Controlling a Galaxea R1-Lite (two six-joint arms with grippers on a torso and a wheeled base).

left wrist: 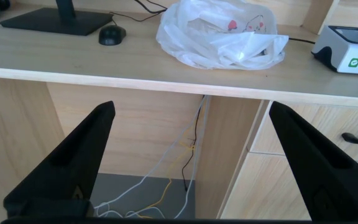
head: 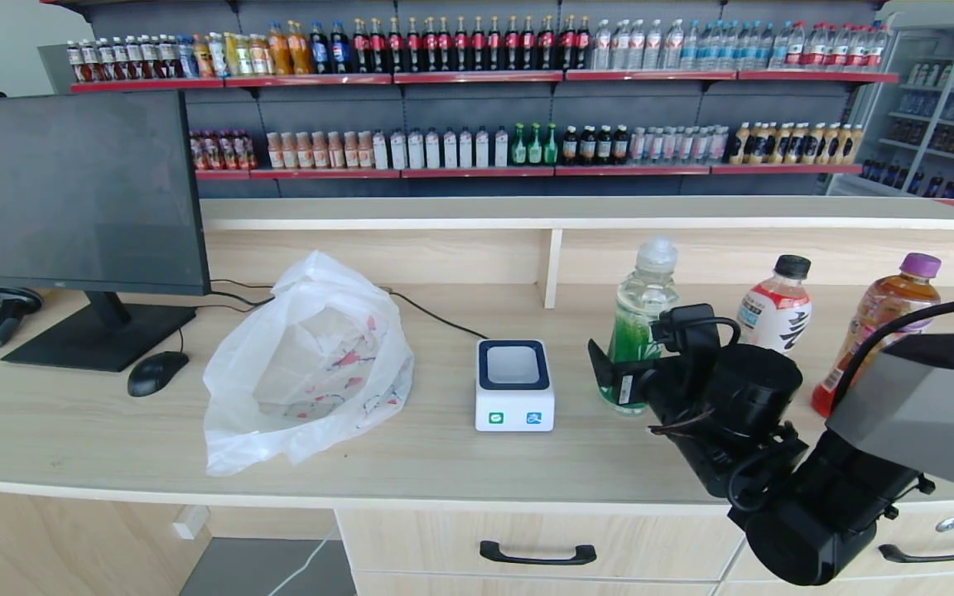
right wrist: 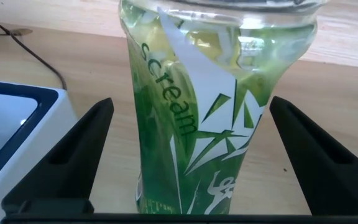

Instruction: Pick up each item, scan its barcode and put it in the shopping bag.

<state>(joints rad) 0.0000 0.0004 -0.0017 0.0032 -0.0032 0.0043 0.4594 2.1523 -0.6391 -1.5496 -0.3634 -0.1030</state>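
The green bottle (head: pixel 644 314) stands on the counter (head: pixel 444 463), right of the scanner (head: pixel 514 382). The right gripper (right wrist: pixel 191 112) is open wide, one finger on each side of the bottle. A crooked squeeze could knock it over. The left gripper (left wrist: pixel 191 112) hangs open in front of the counter.

Bare bench (head: pixel 444 463) lies open at 6 o'clock of the scanner (head: pixel 514 385), along the near edge. The shopping bag (head: pixel 307 364) blocks its 9 o'clock and the green bottle (head: pixel 638 331) its 3 o'clock, with narrow lanes between. The fingers (right wrist: pixel 73 162) of the right gripper (right wrist: pixel 191 109) flank that bottle, with a gap on either side. A white-label bottle (head: pixel 775 310) and an orange bottle (head: pixel 879 323) crowd its 3 o'clock.
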